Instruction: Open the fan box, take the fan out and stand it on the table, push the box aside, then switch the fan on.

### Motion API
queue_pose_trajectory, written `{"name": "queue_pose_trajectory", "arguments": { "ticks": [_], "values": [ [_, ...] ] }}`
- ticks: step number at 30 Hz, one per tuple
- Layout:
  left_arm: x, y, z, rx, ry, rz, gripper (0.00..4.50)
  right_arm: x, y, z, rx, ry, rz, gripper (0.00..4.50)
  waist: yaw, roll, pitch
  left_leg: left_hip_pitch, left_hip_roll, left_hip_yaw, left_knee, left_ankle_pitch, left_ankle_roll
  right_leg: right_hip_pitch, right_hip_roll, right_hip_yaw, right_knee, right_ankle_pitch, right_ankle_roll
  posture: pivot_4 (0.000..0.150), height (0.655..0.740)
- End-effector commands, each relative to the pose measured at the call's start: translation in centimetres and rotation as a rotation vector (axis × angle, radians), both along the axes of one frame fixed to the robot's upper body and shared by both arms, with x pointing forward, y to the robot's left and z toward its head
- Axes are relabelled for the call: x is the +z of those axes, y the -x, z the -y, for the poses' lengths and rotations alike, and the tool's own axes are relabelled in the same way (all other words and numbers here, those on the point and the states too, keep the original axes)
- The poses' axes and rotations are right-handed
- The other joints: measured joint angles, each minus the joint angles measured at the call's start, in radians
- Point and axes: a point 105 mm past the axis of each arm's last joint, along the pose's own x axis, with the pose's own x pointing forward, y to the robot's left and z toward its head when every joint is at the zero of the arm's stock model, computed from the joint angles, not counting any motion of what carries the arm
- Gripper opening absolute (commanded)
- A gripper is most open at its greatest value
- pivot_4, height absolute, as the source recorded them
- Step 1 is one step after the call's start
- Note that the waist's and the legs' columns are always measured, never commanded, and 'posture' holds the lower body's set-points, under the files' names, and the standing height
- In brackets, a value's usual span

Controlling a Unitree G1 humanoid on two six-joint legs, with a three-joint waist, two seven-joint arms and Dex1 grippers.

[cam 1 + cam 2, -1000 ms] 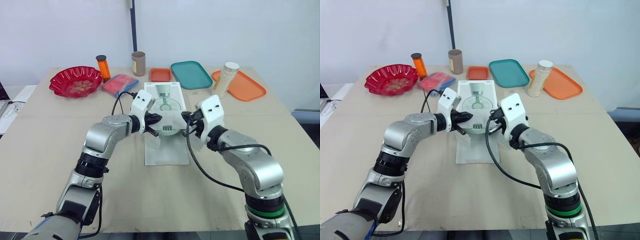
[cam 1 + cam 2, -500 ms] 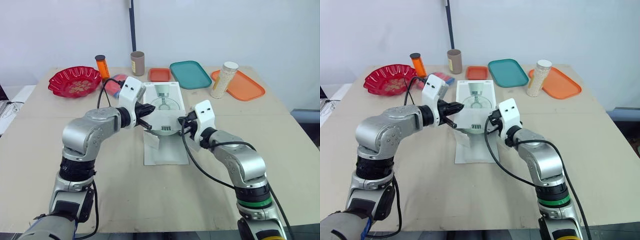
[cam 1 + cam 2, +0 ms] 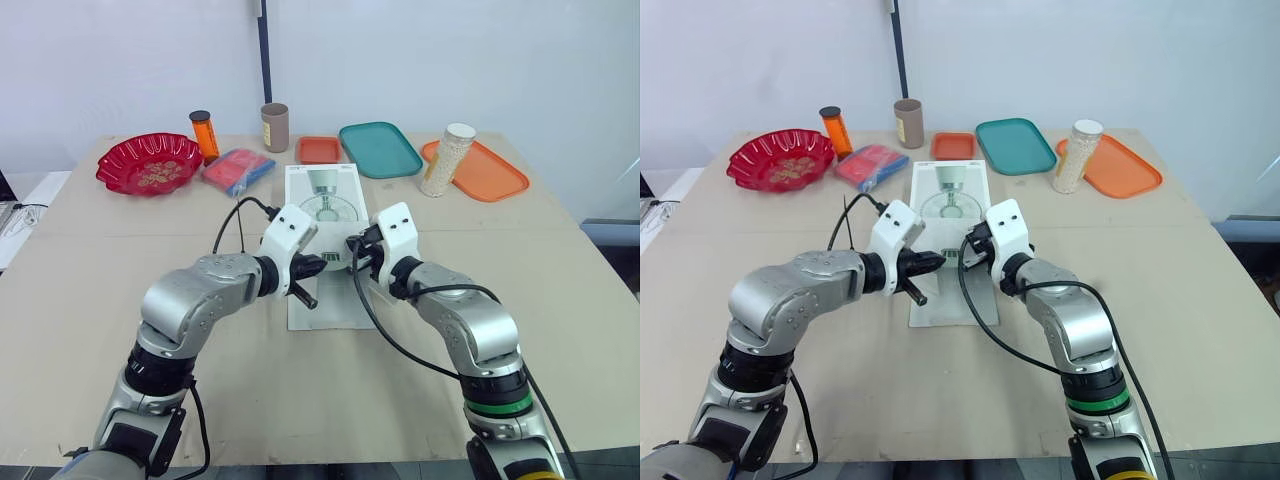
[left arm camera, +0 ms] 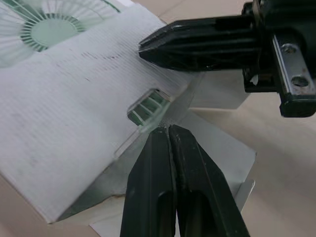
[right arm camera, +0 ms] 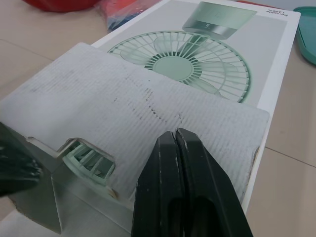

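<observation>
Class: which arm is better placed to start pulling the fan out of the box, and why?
Probably left: the left gripper, shut, has its tips at the flap edge where the fan shows; the right gripper, shut, lies over the bare flap.

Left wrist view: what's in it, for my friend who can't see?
The shut left claw points at a gap in the white cardboard flap, where the green fan peeks out. The right claw reaches over the flap too.
</observation>
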Motion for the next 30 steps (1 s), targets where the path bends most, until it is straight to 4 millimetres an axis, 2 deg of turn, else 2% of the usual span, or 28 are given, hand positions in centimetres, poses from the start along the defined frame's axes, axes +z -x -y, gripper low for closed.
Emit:
{"name": "queue_pose_trajectory", "arguments": {
  "ticks": [1, 8, 15, 25, 30],
  "values": [
    [0.7, 0.2, 0.8, -0.034, 0.003, 0.059, 0.11, -0.8, 0.2, -0.5, 0.011, 0.009, -0.029, 0.01, 0.0, 0.0, 0.0, 0.0, 0.0, 0.0, 0.0, 0.0, 0.0, 0.0, 0.0, 0.0, 0.0, 0.0, 0.0, 0.15, 0.7382],
    [-0.2, -0.8, 0.4, 0.004, -0.077, 0.114, 0.11, -1.0, 0.2, -0.4, 0.004, 0.017, -0.032, 0.01, 0.0, 0.0, 0.0, 0.0, 0.0, 0.0, 0.0, 0.0, 0.0, 0.0, 0.0, 0.0, 0.0, 0.0, 0.0, 0.15, 0.7382],
    [-0.6, -0.6, -0.7, 0.023, -0.122, 0.096, 0.11, -1.2, 0.3, -0.4, 0.006, 0.021, -0.038, 0.01, 0.0, 0.0, 0.0, 0.0, 0.0, 0.0, 0.0, 0.0, 0.0, 0.0, 0.0, 0.0, 0.0, 0.0, 0.0, 0.15, 0.7382],
    [-0.2, 0.4, -3.7, 0.098, -0.131, 0.044, 0.11, -1.4, 0.3, -0.2, 0.004, 0.028, -0.048, 0.01, 0.0, 0.0, 0.0, 0.0, 0.0, 0.0, 0.0, 0.0, 0.0, 0.0, 0.0, 0.0, 0.0, 0.0, 0.0, 0.15, 0.7382],
    [-0.3, -0.1, -5.5, 0.158, -0.136, 0.022, 0.11, -1.6, 0.2, -0.1, 0.007, 0.036, -0.053, 0.01, 0.0, 0.0, 0.0, 0.0, 0.0, 0.0, 0.0, 0.0, 0.0, 0.0, 0.0, 0.0, 0.0, 0.0, 0.0, 0.15, 0.7382]
  ]
}}
